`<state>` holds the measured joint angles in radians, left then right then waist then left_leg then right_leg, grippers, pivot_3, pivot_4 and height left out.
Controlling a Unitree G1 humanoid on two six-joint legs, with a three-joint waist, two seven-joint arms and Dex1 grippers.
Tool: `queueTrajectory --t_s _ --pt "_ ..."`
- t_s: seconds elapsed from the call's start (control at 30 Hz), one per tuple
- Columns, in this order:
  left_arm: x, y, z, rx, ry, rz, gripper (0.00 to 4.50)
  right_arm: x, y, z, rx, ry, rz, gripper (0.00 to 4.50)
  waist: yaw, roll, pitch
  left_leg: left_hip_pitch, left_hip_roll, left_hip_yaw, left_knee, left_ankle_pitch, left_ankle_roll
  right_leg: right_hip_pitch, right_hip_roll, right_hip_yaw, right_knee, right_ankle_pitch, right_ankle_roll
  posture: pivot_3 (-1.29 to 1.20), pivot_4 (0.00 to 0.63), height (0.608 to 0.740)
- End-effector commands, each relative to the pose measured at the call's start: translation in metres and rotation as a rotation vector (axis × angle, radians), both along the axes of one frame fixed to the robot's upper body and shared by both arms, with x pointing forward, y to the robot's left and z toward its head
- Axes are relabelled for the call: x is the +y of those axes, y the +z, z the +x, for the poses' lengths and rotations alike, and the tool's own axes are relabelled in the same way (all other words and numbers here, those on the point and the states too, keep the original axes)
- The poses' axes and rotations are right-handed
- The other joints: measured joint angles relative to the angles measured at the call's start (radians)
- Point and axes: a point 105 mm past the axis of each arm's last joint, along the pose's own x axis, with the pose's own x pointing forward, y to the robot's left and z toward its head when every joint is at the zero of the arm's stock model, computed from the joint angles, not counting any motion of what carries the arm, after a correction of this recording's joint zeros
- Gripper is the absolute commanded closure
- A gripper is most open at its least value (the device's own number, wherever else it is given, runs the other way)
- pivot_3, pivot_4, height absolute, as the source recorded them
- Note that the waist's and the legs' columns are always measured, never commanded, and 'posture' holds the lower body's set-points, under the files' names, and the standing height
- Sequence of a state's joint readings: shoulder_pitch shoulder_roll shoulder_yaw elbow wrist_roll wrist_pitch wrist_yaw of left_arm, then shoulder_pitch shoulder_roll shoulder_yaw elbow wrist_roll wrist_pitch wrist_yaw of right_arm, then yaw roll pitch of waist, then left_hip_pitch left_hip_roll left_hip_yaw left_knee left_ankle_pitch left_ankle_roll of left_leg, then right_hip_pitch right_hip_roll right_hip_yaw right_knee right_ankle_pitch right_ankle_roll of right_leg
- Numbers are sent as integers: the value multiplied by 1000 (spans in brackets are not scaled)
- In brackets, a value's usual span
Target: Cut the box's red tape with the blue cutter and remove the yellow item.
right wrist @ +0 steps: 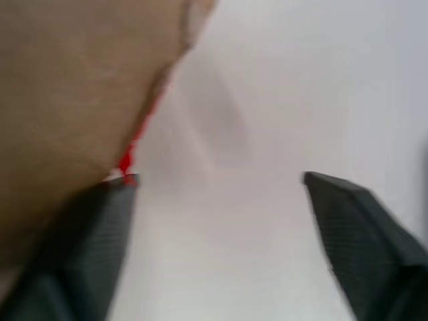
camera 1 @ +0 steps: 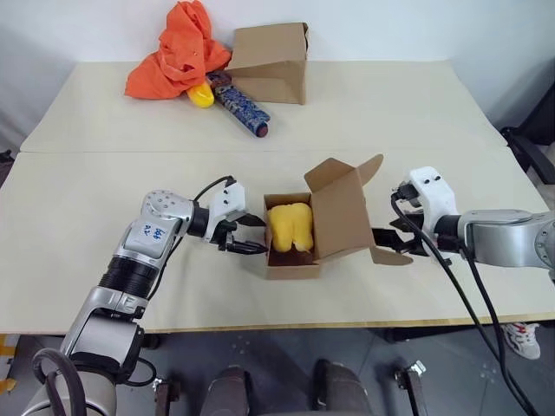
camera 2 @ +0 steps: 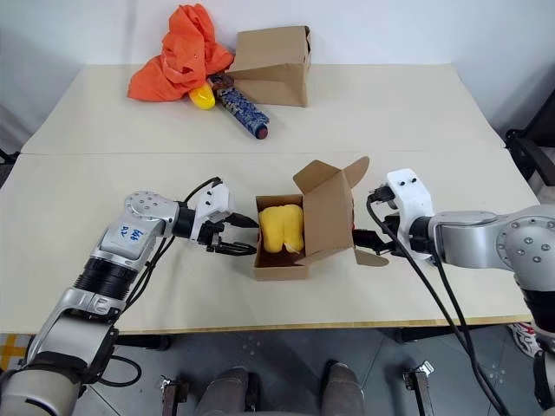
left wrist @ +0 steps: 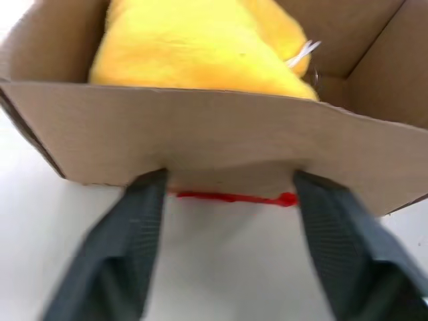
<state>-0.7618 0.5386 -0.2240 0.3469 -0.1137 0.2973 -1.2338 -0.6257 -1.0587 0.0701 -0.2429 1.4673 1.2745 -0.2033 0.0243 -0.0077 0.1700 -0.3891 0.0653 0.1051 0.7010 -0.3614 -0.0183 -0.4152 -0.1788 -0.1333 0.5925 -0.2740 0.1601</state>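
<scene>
Left gripper (camera 1: 249, 234) spread wide, fingertips at the box's (camera 1: 312, 227) left wall, nothing pinched. Yellow item (camera 1: 289, 227) sits just right of it inside the open box, upright, top exposed. Right gripper (camera 1: 401, 242) also spread, empty, at the right flap. Left arm looks nearer; reach is rightward over the wall, then down.

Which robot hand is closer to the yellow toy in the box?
The left. The left gripper sits open right at the box wall beside the yellow toy. The right gripper is open at the far flap, with the box between.
</scene>
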Motion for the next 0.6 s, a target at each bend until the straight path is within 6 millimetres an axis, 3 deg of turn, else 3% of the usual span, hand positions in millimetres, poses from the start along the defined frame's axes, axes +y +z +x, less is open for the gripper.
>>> queueTrajectory --t_s 0.03,0.13,0.6 --pt "-2 9 -1 -34 -15 -5 31 -9 29 3 -119 18 -39 0 0 0 0 0 0 0 0 0 0 0 0 0 0 0 0 0 150 740" --pt "0 9 0 -38 -3 -2 31 -19 42 6 -201 26 -102 0 1 0 0 0 0 0 0 0 0 0 0 0 0 0 0 0 150 740" --pt "5 9 -4 -27 4 6 31 -47 65 14 -339 40 -223 0 0 0 0 0 0 1 0 0 0 0 0 0 0 0 0 0 150 740"
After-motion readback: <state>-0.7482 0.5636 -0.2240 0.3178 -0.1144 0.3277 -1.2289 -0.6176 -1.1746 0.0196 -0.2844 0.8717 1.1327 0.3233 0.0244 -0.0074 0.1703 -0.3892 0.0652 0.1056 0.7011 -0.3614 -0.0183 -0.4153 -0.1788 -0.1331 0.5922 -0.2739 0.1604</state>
